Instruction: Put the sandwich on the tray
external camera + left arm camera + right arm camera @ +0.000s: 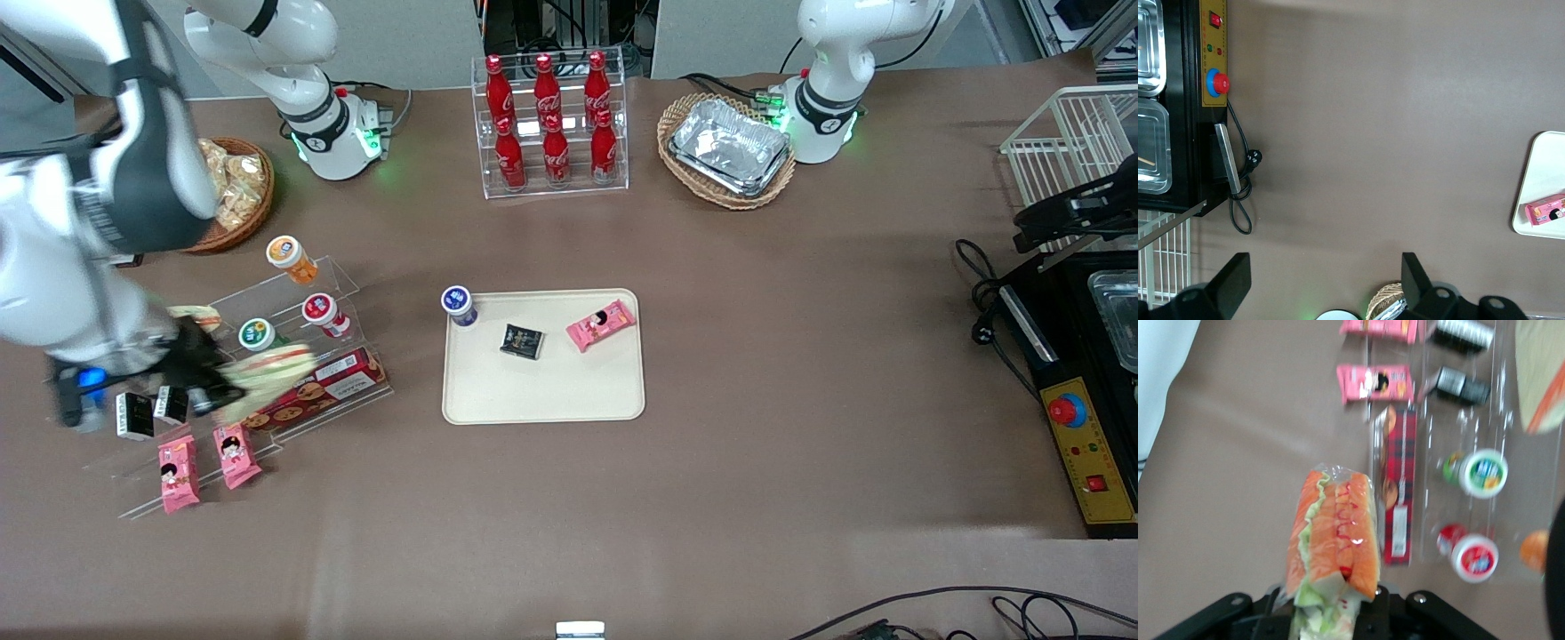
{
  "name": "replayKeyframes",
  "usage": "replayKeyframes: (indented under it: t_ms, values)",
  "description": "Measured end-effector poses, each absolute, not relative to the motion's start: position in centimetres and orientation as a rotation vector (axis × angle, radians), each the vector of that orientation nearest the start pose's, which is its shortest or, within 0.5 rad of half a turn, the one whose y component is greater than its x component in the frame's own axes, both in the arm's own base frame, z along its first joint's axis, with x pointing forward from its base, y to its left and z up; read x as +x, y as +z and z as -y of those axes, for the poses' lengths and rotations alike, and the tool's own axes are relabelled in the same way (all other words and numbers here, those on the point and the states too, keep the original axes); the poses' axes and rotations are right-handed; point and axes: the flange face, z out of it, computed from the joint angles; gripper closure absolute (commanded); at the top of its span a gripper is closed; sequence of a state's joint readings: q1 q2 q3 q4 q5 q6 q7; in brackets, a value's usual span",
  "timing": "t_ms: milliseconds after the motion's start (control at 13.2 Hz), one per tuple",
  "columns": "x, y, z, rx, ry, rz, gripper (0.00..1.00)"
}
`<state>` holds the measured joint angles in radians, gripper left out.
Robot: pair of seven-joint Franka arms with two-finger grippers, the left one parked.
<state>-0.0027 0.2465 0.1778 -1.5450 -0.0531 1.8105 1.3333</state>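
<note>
The gripper hangs above the clear tiered snack rack, fingers clamped on the wrapped sandwich, whose long axis juts straight out from them. The cream tray lies sideways from the gripper, toward the parked arm's end.

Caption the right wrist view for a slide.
The hand shut on the wrapped sandwich, held above the brown table beside the red cookie box.
</note>
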Motion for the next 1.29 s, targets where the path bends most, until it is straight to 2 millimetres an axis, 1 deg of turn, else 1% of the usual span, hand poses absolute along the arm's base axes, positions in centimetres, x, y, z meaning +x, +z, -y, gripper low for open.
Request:
replayKeyframes:
  t_ms: [152, 228, 455, 607, 834, 910, 986, 1138, 1290]
  values:
    - [62.0, 51.1, -15.7, -2.58, -0.03, -1.772, 0.74]
    - [61.3, 50.9, -18.3, -2.567, -0.024, -1.794, 0.74]
    - [59.4, 48.9, -25.3, -2.552, 0.004, -1.844, 0.74]
    - [58.6, 46.8, -29.3, -2.526, 0.013, -1.873, 0.74]
    - [57.5, 42.4, -36.0, -2.41, 0.005, -1.934, 0.74]
    - [57.1, 40.8, -37.6, -2.394, 0.012, -1.944, 0.74]
    - [56.9, 39.2, -38.8, -2.393, 0.021, -1.947, 0.74]
    - [56.9, 35.7, -40.3, -2.377, 0.027, -1.956, 0.74]
    - [56.6, 32.0, -41.9, -2.347, -0.011, -1.988, 0.74]
